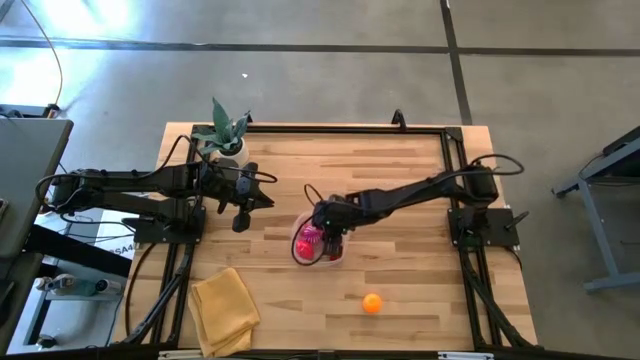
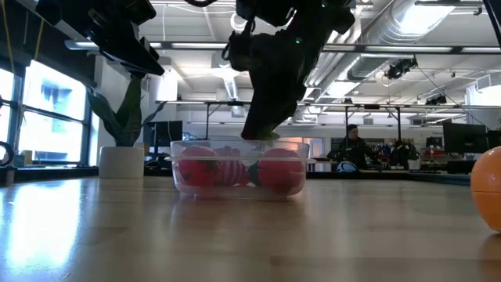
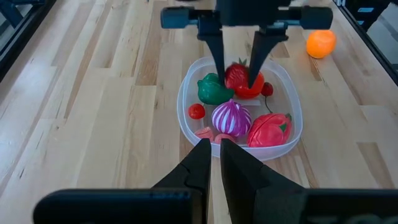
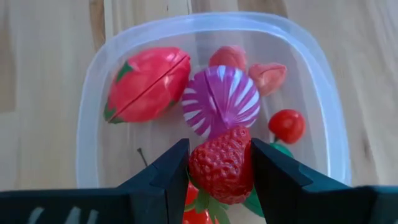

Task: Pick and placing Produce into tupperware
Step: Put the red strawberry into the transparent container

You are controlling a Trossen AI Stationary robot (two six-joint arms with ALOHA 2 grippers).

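Strawberry clamped in right end effector over tupperware.

tub crowded, table around open

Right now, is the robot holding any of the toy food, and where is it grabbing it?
Yes. The right gripper holds a red toy strawberry by its two sides, over the tub. The left gripper is shut and holds nothing.
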